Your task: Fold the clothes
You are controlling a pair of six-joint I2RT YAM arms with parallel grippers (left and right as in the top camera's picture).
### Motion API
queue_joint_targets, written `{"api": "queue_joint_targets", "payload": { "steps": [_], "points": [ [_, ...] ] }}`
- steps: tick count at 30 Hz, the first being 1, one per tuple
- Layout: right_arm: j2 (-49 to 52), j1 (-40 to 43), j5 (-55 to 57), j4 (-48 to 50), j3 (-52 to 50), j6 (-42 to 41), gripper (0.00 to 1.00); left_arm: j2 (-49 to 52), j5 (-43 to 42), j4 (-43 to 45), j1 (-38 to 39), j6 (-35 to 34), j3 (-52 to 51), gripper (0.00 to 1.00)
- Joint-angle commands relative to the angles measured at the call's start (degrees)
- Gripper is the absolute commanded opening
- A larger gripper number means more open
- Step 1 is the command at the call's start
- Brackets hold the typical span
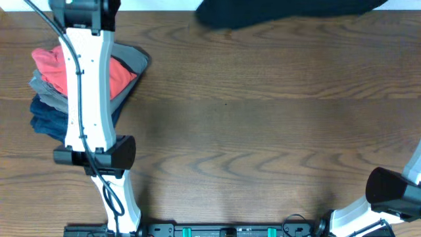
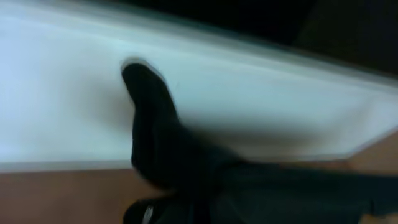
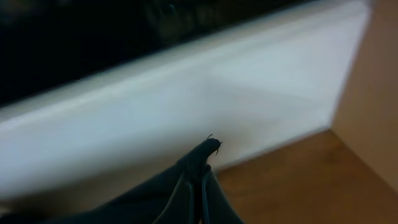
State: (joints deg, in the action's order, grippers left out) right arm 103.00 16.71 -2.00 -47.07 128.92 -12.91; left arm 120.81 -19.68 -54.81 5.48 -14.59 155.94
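The clothes, a black T-shirt (image 1: 289, 13), hang in the air from both my grippers, above the table's far edge, partly cut off by the top of the overhead view. In the left wrist view a fold of the black T-shirt (image 2: 155, 137) sticks up out of my left gripper (image 2: 186, 211), which is shut on it; the picture is blurred. In the right wrist view a tip of the black T-shirt (image 3: 202, 155) is pinched between the fingers of my right gripper (image 3: 198, 199), which is shut on it. Neither gripper shows in the overhead view.
A stack of folded garments lies at the far left: red-orange (image 1: 118, 76), grey (image 1: 41, 85) and navy (image 1: 46, 122). My left arm (image 1: 85, 99) reaches over it. A white ledge (image 2: 62, 93) runs behind the table's far edge. My right arm (image 1: 388, 191) sits at the near right corner.
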Motion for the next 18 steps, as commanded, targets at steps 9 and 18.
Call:
{"api": "queue_joint_targets", "payload": {
  "steps": [9, 18],
  "points": [
    [3.28, 2.08, 20.02, -19.15, -18.16, 0.7, 0.01, 1.62, 1.25, -33.9, -0.94, 5.44, -11.28, 0.06],
    [3.26, 7.8, 25.11, -24.61, -34.69, -6.64, 0.01, 1.44, 1.11, -42.01, 2.93, 9.88, -36.96, 0.06]
  ]
}}
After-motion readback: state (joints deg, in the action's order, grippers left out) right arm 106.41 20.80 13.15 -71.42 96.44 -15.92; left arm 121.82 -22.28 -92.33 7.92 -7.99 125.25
